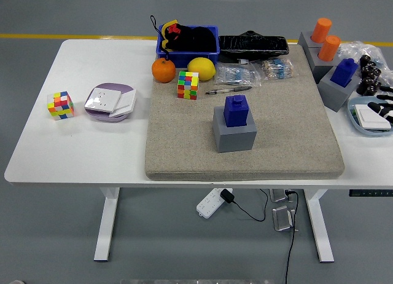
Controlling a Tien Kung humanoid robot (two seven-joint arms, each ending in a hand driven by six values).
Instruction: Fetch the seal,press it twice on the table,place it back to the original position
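Note:
The seal (236, 109) is a dark blue stepped block standing upright on its grey cube base (234, 136), in the middle of the beige mat (184, 149). Nothing touches it. My right hand (384, 106) reaches in at the far right edge, its black fingers spread over a light blue dish (356, 122) and holding nothing. It is far to the right of the seal. My left arm is out of view.
A second blue seal on a grey block (342, 81) and two orange stamps (325, 38) stand at the right. An orange (163, 70), lemon (201, 69), cube (188, 85), pen (228, 90) and blue bin (188, 41) sit behind. Another cube (60, 105) and purple dish (109, 103) lie left.

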